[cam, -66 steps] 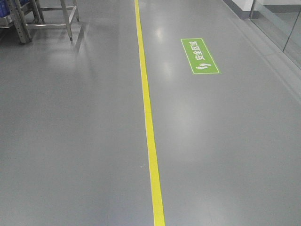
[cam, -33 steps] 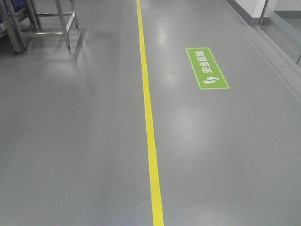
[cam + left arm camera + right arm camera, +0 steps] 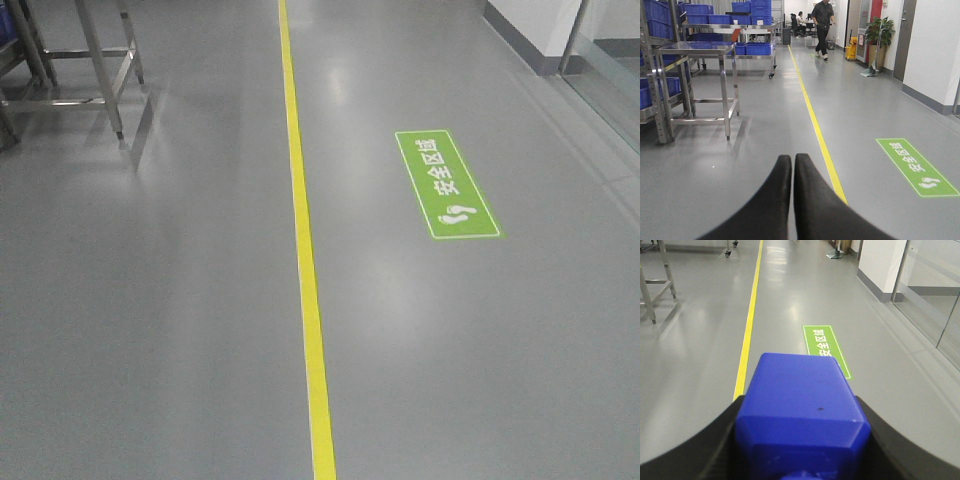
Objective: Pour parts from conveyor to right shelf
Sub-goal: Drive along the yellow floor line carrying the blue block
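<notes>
My right gripper [image 3: 801, 415] is shut on a bright blue plastic block [image 3: 797, 390], one of the parts. The block fills the gap between the black fingers [image 3: 705, 445] and is carried above the floor. My left gripper [image 3: 792, 159] is shut and empty, its two black fingers pressed together over the floor. A steel rack with deep blue bins [image 3: 657, 85] stands at the left edge of the left wrist view; I cannot tell if it is the right shelf. The conveyor is out of view. Neither gripper shows in the front view.
Glossy grey floor with a yellow line [image 3: 305, 280] and a green floor sign [image 3: 447, 185]. A steel table [image 3: 700, 50] stands left; its legs also show [image 3: 100, 70]. Carts with blue bins [image 3: 752, 47] and a walking person [image 3: 822, 22] are far ahead. A white wall [image 3: 935, 50] and glass panels [image 3: 935, 295] run along the right.
In the front view the green sign and the yellow line have slid down towards the camera, and the steel frame has grown larger in the upper left corner. The base is rolling forward.
</notes>
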You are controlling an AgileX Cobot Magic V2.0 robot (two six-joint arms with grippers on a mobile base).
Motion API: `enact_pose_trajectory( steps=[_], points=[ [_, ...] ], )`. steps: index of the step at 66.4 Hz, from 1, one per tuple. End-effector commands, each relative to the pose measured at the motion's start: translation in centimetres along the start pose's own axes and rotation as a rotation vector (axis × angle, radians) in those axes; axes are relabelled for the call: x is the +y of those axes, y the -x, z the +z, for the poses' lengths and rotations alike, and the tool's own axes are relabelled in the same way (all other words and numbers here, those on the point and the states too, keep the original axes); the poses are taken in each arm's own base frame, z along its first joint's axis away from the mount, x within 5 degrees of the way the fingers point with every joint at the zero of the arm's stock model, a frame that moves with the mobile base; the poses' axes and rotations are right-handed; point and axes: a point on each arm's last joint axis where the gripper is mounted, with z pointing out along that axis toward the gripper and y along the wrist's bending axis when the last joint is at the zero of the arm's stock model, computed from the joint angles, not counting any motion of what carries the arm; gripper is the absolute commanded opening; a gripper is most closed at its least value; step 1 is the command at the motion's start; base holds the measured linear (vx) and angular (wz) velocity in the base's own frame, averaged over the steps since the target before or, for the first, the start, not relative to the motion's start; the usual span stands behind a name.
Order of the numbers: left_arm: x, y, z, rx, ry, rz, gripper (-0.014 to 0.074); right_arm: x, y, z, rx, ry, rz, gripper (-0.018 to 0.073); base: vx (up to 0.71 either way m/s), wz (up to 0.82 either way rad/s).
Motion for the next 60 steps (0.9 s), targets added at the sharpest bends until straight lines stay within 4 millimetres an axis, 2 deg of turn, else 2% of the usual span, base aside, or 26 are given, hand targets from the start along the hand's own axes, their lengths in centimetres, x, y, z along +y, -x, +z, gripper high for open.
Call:
enact_pose_trajectory(
  steps=[1,60],
  points=[
    [-0.08,1.44,-0.24,-0.109,-0.010,-0.016,-0.0006,-0.10,1.47,-0.24,-0.094,-0.008,-0.004,-0.0005,0.74,-0.02],
    [-0.08,1.44,-0.24,-0.109,-0.010,-0.016,-0.0006,-0.11,1.47,-0.24,-0.094,-0.008,-0.006,-0.0005,0.84,0.04]
  ],
)
